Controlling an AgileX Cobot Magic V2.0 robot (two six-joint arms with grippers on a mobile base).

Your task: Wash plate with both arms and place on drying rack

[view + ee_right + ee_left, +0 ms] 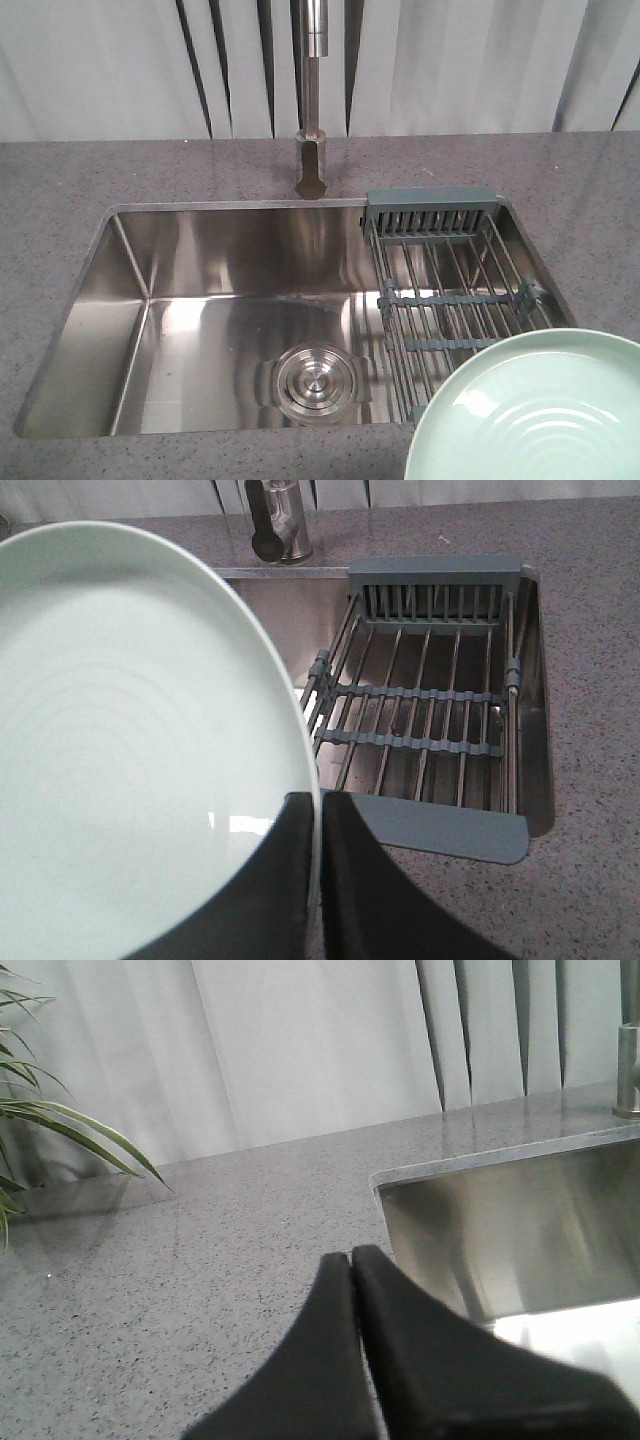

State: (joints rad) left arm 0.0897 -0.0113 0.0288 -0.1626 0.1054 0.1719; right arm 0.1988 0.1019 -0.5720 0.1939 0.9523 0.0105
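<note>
The pale mint-green plate (535, 415) fills the front view's lower right corner, above the sink's front right. In the right wrist view the plate (130, 740) fills the left half, and my right gripper (318, 805) is shut on its rim. The drying rack (450, 290) of steel rods and grey-green bars spans the sink's right end; it also shows in the right wrist view (420, 720). My left gripper (352, 1260) is shut and empty, over the grey counter beside the sink's left corner. Neither arm shows in the front view.
The steel sink (200, 330) has a round drain (315, 380). A steel faucet (312, 110) stands behind it. Speckled grey counter (580, 190) surrounds the sink. A plant's leaves (40, 1120) reach in at the far left of the left wrist view.
</note>
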